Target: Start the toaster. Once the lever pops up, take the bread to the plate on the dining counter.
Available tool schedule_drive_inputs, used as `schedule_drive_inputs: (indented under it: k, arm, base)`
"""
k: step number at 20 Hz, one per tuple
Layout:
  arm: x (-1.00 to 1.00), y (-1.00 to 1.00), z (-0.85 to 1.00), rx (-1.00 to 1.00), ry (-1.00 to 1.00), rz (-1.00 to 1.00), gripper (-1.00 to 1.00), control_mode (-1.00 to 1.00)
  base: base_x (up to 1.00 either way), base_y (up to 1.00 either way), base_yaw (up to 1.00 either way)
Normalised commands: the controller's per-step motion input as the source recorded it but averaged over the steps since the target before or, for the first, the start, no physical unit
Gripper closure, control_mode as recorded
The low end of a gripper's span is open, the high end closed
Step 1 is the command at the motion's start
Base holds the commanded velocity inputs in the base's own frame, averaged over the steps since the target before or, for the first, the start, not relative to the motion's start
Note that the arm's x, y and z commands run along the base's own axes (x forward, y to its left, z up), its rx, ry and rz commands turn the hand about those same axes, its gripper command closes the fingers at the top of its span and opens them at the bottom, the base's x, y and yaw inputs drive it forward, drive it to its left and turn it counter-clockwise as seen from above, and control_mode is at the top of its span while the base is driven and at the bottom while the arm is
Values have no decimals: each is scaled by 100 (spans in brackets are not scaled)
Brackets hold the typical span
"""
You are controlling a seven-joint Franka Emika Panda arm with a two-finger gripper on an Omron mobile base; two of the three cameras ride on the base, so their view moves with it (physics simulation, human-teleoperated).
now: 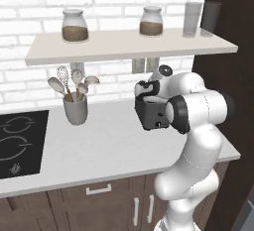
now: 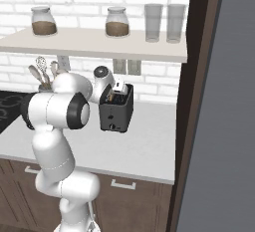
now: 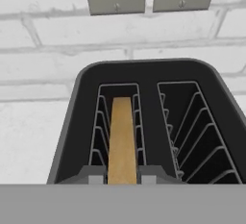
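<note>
One toaster (image 3: 144, 122), two slots; one bread (image 3: 121, 141) slice; two jars (image 1: 75, 26).

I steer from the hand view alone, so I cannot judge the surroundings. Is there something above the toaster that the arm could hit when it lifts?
Observer: Yes. A shelf runs along the wall above the toaster, and it carries two jars and two glasses.
Operator: Does something stand beside the toaster on the counter?
Observer: A grey utensil cup stands apart from it, on the side toward the cooktop.
Operator: How is the hand placed over the toaster?
Observer: In the right base view the gripper sits right on the toaster's top, reaching down into the slot that holds the bread.
</note>
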Motion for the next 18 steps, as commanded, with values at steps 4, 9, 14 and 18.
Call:
schedule_drive_inputs:
  k: [4, 9, 14, 18]
  arm:
    - [-5, 0, 0, 0, -1, 0, 100, -100]
    - [-34, 0, 2, 0, -12, 0, 100, -100]
    - [-28, 0, 13, 0, -18, 0, 100, -100]
    - [-1, 0, 60, 0, -16, 0, 100, -100]
  base:
    - [0, 0, 0]
    - [0, 0, 0]
    - [0, 0, 0]
    - [0, 0, 0]
